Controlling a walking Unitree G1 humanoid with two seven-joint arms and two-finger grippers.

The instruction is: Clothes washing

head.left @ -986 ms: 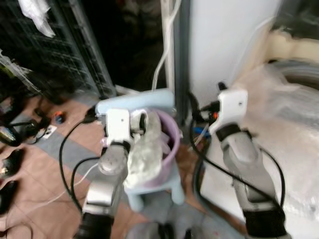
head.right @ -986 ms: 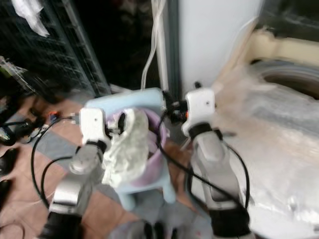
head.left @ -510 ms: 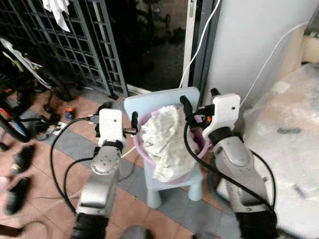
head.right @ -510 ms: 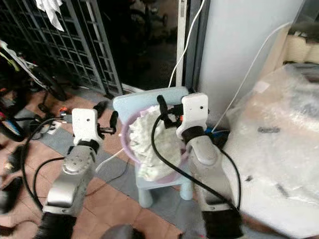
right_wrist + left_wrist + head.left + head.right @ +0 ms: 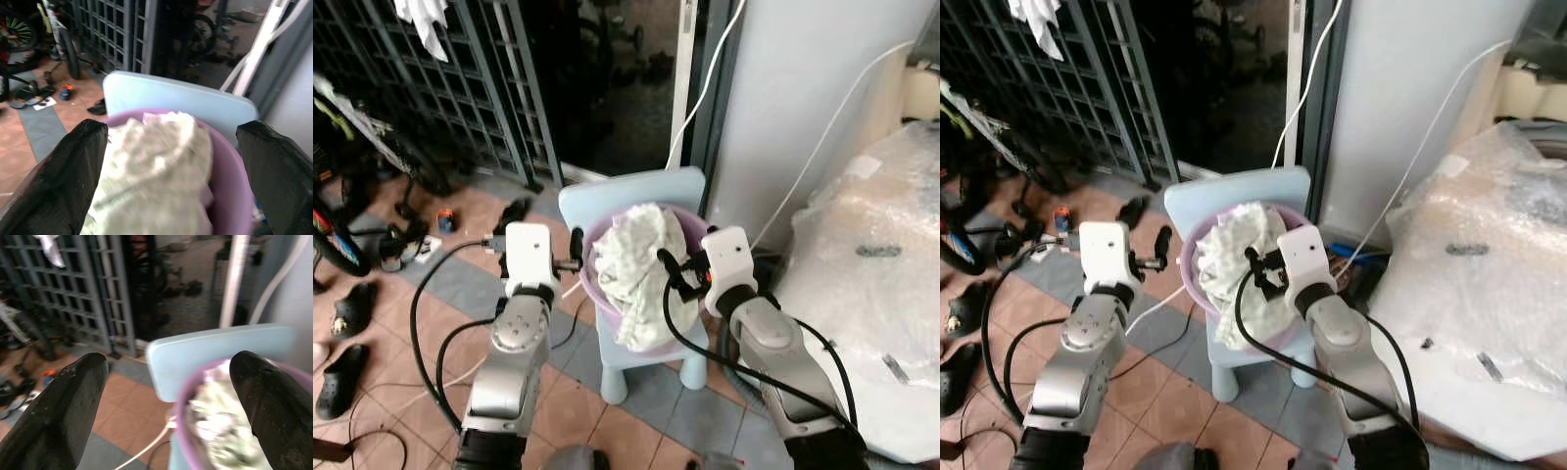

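Note:
A pale, crumpled cloth (image 5: 636,269) fills a purple basin (image 5: 697,227) and hangs over its front rim. The basin stands on a small light-blue chair (image 5: 626,194). My left gripper (image 5: 576,247) hovers open just left of the basin's rim, clear of it. In the left wrist view its fingers (image 5: 73,396) are spread wide, with the chair back (image 5: 215,347) between them. My right gripper (image 5: 671,277) is open at the basin's right front, close over the hanging cloth. In the right wrist view the cloth (image 5: 156,171) lies between the spread fingers (image 5: 68,166).
A bubble-wrapped washing machine (image 5: 881,274) stands at the right beside a white pillar (image 5: 803,98). A metal grille gate (image 5: 460,88) and a dark doorway are behind the chair. Shoes (image 5: 352,313), a bicycle wheel (image 5: 333,245) and loose cables lie on the tiled floor to the left.
The camera has swung and steadied. My right gripper has dropped from the basin's far rim to its right front, by the hanging cloth. The left gripper stays beside the basin.

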